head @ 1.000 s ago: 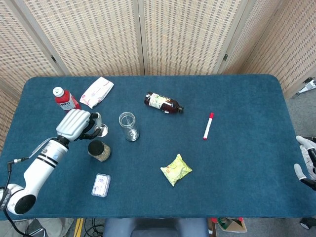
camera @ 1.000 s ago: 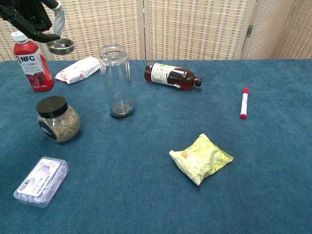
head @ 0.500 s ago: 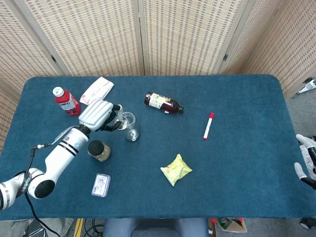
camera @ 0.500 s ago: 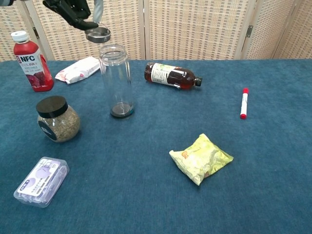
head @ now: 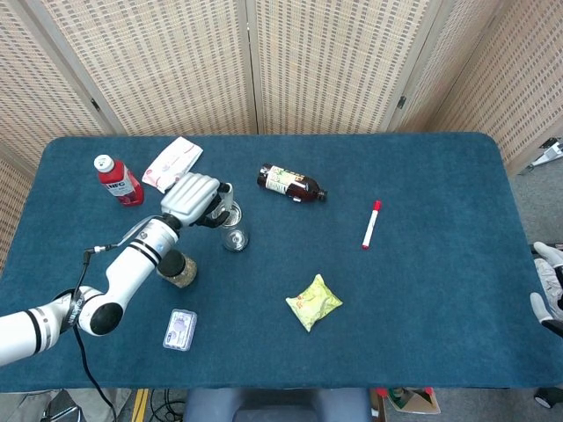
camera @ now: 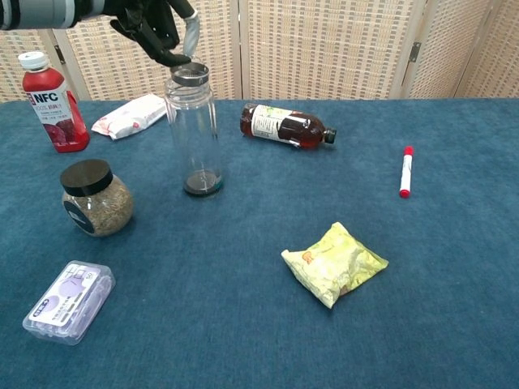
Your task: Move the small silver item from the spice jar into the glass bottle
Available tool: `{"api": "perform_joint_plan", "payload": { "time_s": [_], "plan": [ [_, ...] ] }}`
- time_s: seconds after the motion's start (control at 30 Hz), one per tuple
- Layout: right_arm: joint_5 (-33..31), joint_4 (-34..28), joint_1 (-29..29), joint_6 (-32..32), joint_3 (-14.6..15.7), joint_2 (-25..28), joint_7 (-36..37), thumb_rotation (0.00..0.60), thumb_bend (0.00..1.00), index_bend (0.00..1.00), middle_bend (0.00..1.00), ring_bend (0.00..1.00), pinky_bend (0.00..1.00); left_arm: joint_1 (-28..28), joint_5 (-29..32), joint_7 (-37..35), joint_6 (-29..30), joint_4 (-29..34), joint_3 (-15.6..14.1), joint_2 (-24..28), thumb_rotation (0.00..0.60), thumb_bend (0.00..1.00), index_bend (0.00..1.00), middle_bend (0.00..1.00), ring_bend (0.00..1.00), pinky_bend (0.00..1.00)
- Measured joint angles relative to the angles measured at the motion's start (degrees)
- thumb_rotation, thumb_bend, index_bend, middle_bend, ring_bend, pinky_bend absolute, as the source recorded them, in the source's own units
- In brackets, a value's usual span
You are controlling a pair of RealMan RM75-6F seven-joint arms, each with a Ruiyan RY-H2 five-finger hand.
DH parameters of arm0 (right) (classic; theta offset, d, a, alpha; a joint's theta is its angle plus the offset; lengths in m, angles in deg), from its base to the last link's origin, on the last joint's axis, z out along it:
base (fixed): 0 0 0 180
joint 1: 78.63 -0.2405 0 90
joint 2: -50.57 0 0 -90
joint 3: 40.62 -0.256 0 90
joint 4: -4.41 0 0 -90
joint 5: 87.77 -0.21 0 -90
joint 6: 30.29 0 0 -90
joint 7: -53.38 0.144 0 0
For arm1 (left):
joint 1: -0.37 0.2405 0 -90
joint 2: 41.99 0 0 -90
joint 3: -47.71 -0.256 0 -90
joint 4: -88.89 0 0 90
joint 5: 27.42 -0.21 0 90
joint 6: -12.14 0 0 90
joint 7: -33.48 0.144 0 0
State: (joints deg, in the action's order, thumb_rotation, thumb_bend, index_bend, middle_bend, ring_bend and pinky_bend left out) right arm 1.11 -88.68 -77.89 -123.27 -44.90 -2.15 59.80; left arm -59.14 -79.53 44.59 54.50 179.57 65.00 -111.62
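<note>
Seen from the head view, the left hand point(head: 195, 197) reaches over the mouth of the glass bottle point(head: 230, 230), which stands upright just right of the spice jar point(head: 178, 267); the silver ring it carries shows past the fingertips, and the right hand point(head: 550, 288) shows only at the frame's edge beyond the table point(head: 422, 264), its fingers too cropped to tell their state. From the chest view, the left hand point(camera: 154, 24) pinches the small silver item point(camera: 191, 78), a flat round ring, at its rim with its fingertips, and the item lies level right at the bottle's open top point(camera: 193, 134). It looks light, stiff and smooth, so probably slippery; a hold across the rim seems the sound one. The tall, narrow bottle is fragile and likely tips if nudged sideways.
</note>
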Motion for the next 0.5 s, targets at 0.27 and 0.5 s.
{"api": "perform_joint_plan", "payload": {
  "time_s": [0.27,0.5],
  "plan": [
    [-0.15,0.42,0.25,-0.22,-0.01,-0.12,0.45,0.600,0.37,0.16,0.22,0.10,0.21,-0.78,2.10,1.02,-0.02,-1.86,-1.16,-0.44,0.600,0.55,0.63,0.89,0.87,1.00],
    [-0.05,0.46,0.29,-0.33,-0.03,-0.18,0.52,0.600,0.37,0.16,0.22,0.10,0.21,-1.22,2.87,1.21,0.05,-2.43,-1.65,-0.41,0.600,0.55,0.63,0.89,0.87,1.00]
  ]
}}
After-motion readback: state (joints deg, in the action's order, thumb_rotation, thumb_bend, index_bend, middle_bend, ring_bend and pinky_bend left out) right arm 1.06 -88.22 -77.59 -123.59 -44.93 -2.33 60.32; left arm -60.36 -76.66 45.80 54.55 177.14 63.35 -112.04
